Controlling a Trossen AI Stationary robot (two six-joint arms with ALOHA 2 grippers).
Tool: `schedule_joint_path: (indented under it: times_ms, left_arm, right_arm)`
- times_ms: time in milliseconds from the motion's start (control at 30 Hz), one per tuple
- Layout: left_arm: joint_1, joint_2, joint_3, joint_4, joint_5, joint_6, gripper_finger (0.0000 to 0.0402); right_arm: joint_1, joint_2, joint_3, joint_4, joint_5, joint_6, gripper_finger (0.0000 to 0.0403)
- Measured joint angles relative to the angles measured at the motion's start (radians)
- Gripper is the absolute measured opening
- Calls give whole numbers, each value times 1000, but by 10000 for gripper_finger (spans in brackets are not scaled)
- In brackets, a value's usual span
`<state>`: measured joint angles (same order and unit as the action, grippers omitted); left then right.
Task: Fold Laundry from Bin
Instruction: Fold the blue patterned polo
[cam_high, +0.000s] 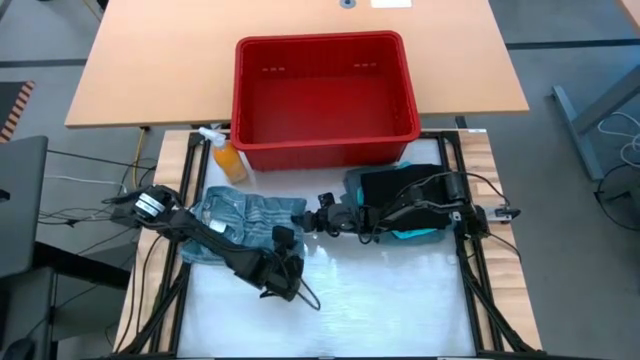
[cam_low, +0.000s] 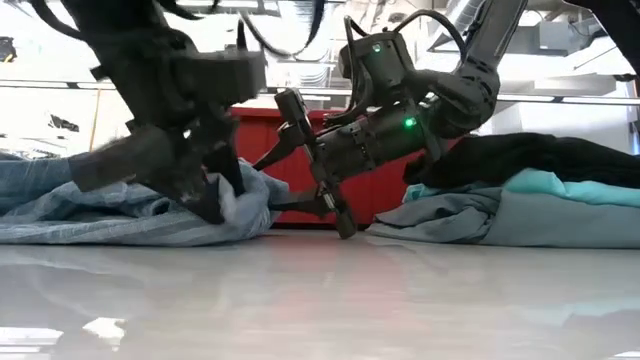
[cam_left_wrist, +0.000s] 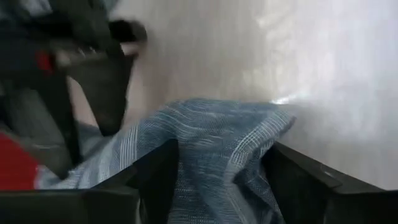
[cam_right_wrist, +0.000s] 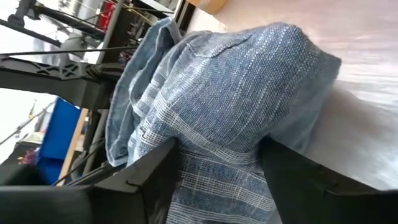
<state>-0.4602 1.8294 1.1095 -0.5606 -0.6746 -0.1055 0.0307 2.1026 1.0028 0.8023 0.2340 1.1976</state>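
1. High view: the bin (cam_high: 325, 100), a red rectangular plastic basket with thick rim and slotted walls, stands at the far side of the white table (cam_high: 380, 300), with nothing showing inside it.
2. Just beside its near-left corner stands an orange spray bottle (cam_high: 226, 155) with a white head.
3. The mottled blue-grey garment (cam_high: 240, 215), a soft woven cloth with pale stripes, lies crumpled on the table's left half, near the bin.
4. A pile of laundry (cam_high: 400, 205) sits to the right: black cloth on top, bright turquoise peeking out beneath, and in the low view a muted grey-green layer (cam_low: 520, 215) under both.
5. The left gripper (cam_high: 285, 255) is at the near-right edge of the blue-grey garment; its wrist view shows the two dark fingers (cam_left_wrist: 158, 171) spread wide with a fold of the cloth lying between them, not pinched.
6. The right gripper (cam_high: 315, 215) reaches from the pile toward the same garment's right edge; its wrist view shows the fingers (cam_right_wrist: 155, 171) likewise spread, straddling a raised hump of the weave.
7. Much of the pile is covered by the right arm and its cables, so the garments' outlines are hard to make out.
8. In the low view the left arm is blurred and hides part of the blue-grey cloth.
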Motion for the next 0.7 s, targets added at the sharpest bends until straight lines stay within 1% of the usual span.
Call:
schedule_joint_path:
  times_ms: [67,100,167,233,300,333,367,400,467,533,633,700]
  left_arm:
    - [17,8,-1,-12,20,-27,212]
    - [23,13,-2,-11,33,-32,199]
    - [31,22,0,29,64,-31,156]
    - [27,24,-1,41,92,-28,95]
    - [14,18,-1,62,96,-27,31]
    - [5,8,-1,60,94,-27,17]
    - [-5,-2,2,52,89,-28,12]
    - [-14,-15,12,49,79,-31,8]
    - [-37,-56,21,49,46,-36,3]
    - [-59,-108,30,39,-10,-38,2]
    - [-89,-216,41,-13,-96,-75,1]
    - [-103,-294,41,-31,-131,-91,1]
  right_arm:
    - [0,-1,9,-28,0,-4,242]
    - [0,-1,13,-47,0,-5,231]
    - [0,-2,22,-82,0,-19,198]
    - [0,-2,28,-97,0,-62,151]
    - [0,-5,28,-88,-1,-96,93]
    - [0,-9,27,-80,-1,-111,62]
    - [0,-13,26,-72,-2,-132,35]
    - [0,-21,26,-70,-3,-160,22]
    - [-1,-64,22,-79,-6,-188,22]
    - [-3,-121,28,-73,-10,-225,26]
    - [2,-210,28,-121,-1,-298,21]
    - [4,-275,26,-166,7,-342,20]
